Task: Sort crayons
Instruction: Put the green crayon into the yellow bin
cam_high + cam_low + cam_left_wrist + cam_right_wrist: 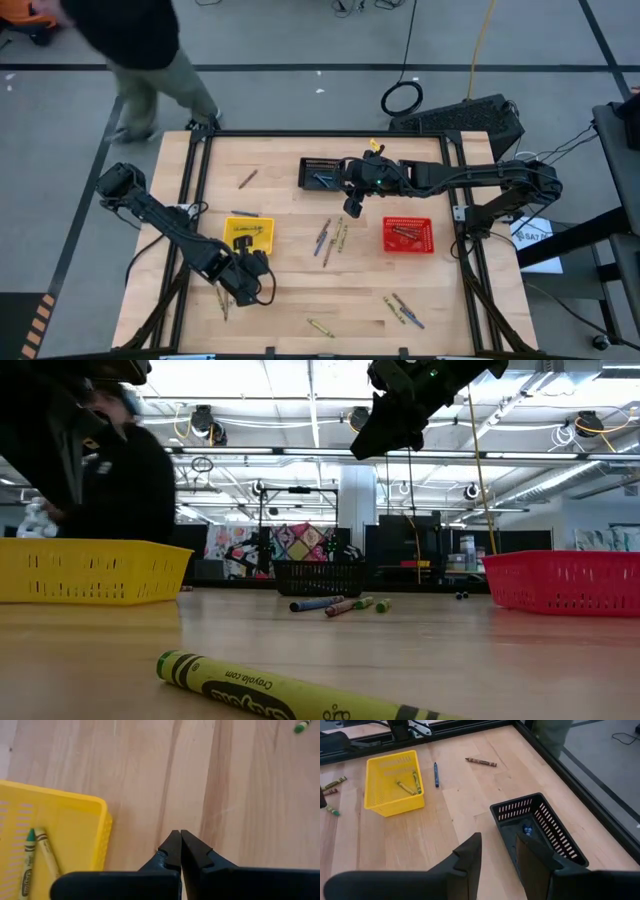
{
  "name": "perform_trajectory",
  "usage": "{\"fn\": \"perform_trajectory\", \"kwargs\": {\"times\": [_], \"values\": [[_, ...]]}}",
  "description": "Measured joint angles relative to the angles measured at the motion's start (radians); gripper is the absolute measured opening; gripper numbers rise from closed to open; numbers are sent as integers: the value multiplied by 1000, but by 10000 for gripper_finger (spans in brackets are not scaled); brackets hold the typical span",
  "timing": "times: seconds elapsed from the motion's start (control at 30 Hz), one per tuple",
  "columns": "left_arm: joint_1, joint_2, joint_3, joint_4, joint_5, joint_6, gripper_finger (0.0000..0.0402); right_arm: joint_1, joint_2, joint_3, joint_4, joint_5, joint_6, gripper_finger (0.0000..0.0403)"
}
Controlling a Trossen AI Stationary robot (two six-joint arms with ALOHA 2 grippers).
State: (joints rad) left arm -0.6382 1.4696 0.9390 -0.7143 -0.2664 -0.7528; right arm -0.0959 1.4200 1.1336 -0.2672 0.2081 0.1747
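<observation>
My left gripper (252, 275), fingers pressed together, hangs just beside the yellow basket (248, 234) holding two crayons (35, 855). My right gripper (353, 208), spread and seemingly empty, hovers beside the black basket (545, 832); loose crayons (330, 238) lie between.

Yellow basket (249, 235), black basket (320, 173) and red basket (408, 235) sit on the wooden table (300, 300); a person (140, 50) stands beyond.

left tool (180, 836) shut, arm low; right tool (498, 845) open, arm raised.
</observation>
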Motion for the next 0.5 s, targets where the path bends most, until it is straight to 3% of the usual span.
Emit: {"fn": "perform_trajectory", "kwargs": {"times": [0.5], "values": [[56, 0, 0, -9, 84, 1, 0, 0, 0, 0, 1, 0, 0, 105]]}}
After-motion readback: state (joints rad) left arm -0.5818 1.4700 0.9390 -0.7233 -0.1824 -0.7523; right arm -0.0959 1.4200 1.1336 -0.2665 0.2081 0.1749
